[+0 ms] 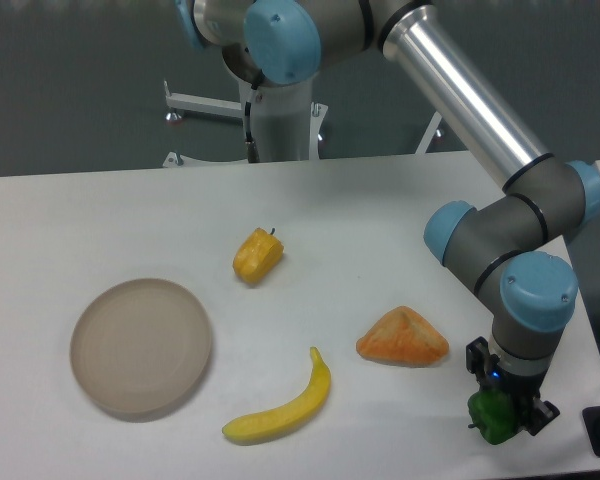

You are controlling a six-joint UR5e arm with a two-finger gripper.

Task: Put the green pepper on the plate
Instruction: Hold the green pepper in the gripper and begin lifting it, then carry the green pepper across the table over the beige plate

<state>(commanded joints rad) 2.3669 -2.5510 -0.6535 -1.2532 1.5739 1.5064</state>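
- Nearest you, at the bottom edge of the frame, lies a curved yellow banana (282, 405) on the white table (100, 215), just left of centre.
- Look to the lower right corner — the small glossy dark-green pepper (493, 418) hangs there above the table's near edge, with the black two-finger gripper (504, 412) closed around it from above.
- Your grey arm with pale blue joint caps (530, 240) comes down from the top of the frame to that corner.
- At the lower left you have the round, shallow beige-grey plate (140, 346), well apart from the green pepper — nothing rests on it.
- Between banana and gripper lies an orange, wedge-shaped lump (403, 338).
- Above the banana, near mid-frame, sits a yellow-orange pepper (257, 256) with a short dark stem.
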